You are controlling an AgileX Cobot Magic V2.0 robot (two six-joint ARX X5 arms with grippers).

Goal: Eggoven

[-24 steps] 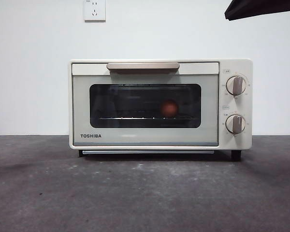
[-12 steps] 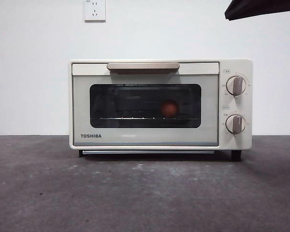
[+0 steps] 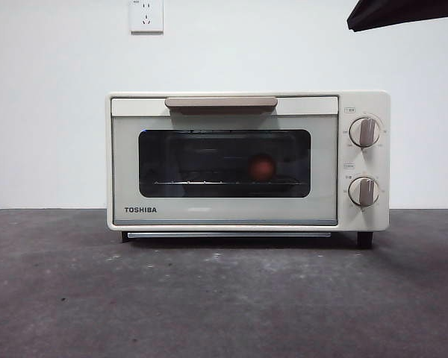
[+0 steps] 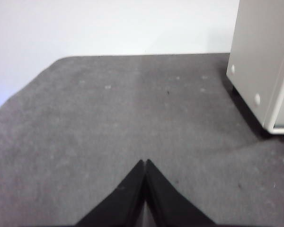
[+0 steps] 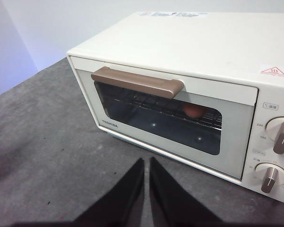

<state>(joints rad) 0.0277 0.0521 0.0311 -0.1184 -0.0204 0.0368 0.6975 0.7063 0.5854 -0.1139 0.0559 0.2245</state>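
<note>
The cream TOSHIBA toaster oven stands on the dark table with its door shut. The reddish-brown egg lies on the wire rack inside, behind the dark glass; it also shows in the right wrist view. The beige handle runs along the door's upper edge. My right gripper is shut and empty, raised in front of the oven door. My left gripper is shut and empty above the bare table, off to the side of the oven. A black arm tip shows at the front view's top right corner.
Two knobs sit on the oven's right panel. A white wall with a socket stands behind. The grey table stretches in front of the oven, and its edge shows in the left wrist view.
</note>
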